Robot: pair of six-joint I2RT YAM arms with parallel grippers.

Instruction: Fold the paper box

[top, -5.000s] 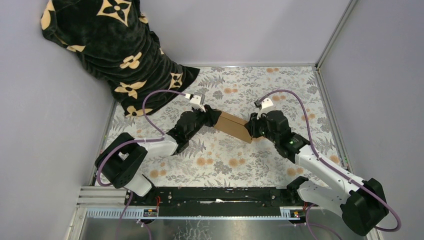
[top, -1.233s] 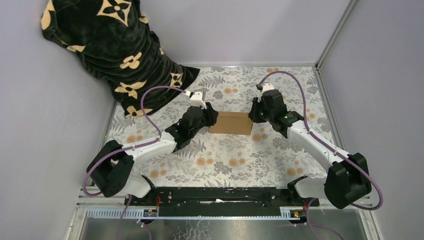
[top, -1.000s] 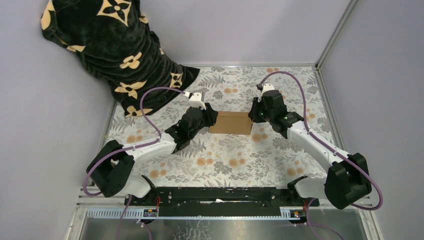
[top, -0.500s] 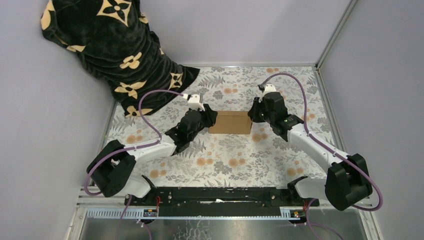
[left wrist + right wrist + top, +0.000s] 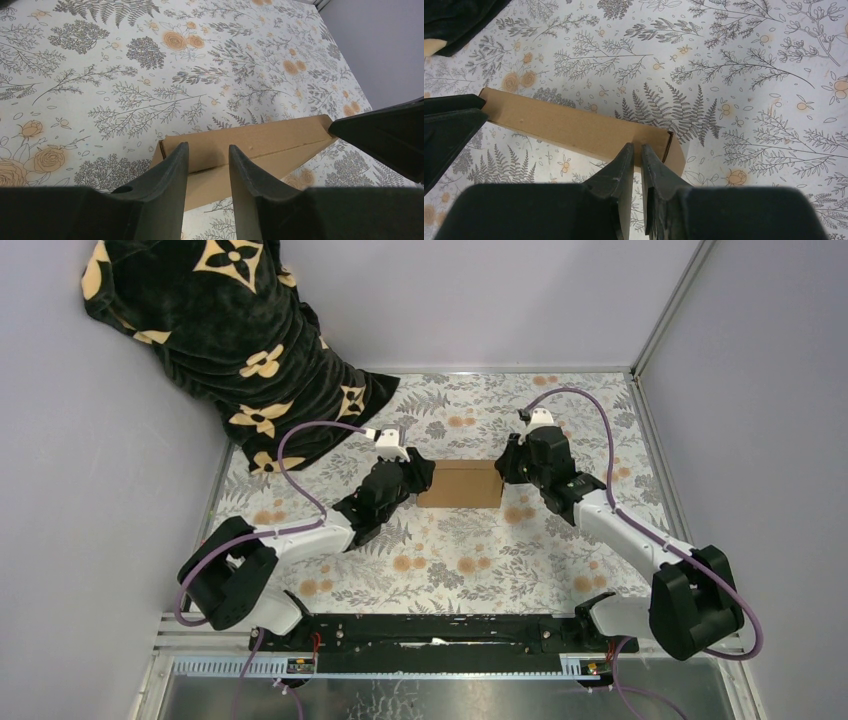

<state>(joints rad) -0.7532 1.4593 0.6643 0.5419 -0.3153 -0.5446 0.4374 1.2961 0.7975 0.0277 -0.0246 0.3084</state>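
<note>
The paper box point(image 5: 460, 484) is a brown cardboard box lying on the floral cloth at mid-table. It also shows in the left wrist view as the box point(image 5: 270, 145) and in the right wrist view as the box point(image 5: 564, 125). My left gripper point(image 5: 424, 476) is at its left end. Its jaws point(image 5: 207, 150) stand apart, and the cardboard runs past both fingertips. My right gripper point(image 5: 503, 466) is at the right end. There the gripper point(image 5: 636, 148) is nearly closed, pinching a thin cardboard wall beside the open end.
A black blanket with beige flowers point(image 5: 220, 340) is heaped at the back left corner. Grey walls enclose the floral table point(image 5: 470, 570) on three sides. A metal rail point(image 5: 655, 455) runs along its right edge. Purple cables loop over both arms.
Five seconds ago the box slanted between the grippers; now it lies straight across. In the last second both arms shifted only slightly, and the box and jaws stayed as they were.
</note>
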